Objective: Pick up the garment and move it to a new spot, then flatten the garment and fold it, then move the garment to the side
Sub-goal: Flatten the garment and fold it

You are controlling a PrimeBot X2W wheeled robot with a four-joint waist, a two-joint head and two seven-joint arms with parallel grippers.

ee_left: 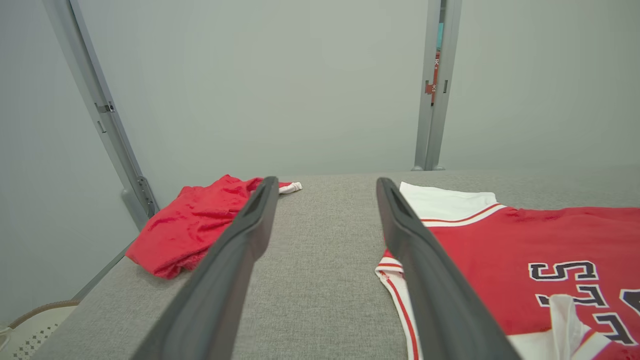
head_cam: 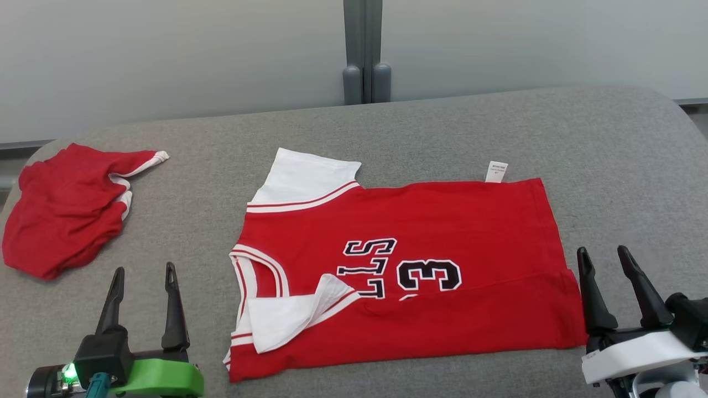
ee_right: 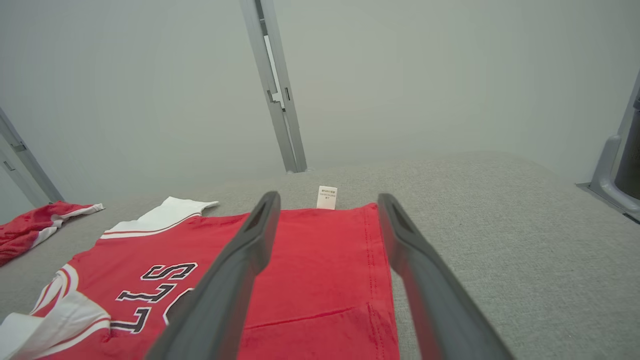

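Observation:
The garment [head_cam: 442, 221] is a red jersey with white trim, black lettering and the number 3. It lies spread across the middle of the grey table [head_cam: 442, 127], neck to the left and hem to the right. One white sleeve [head_cam: 301, 177] sticks out at the back, and the near one [head_cam: 287, 318] is folded over the front. My left gripper [head_cam: 145, 270] hovers open at the lower left, short of the jersey's collar edge [ee_left: 395, 280]. At the lower right my right gripper [head_cam: 602, 251] is open just beyond the hem [ee_right: 380, 250]. Neither holds anything.
A second red garment [head_cam: 63, 210] with white trim lies crumpled at the table's far left edge. A grey post [head_cam: 363, 55] stands against the pale wall behind the table. A white label [head_cam: 496, 171] sticks out from the jersey's far edge.

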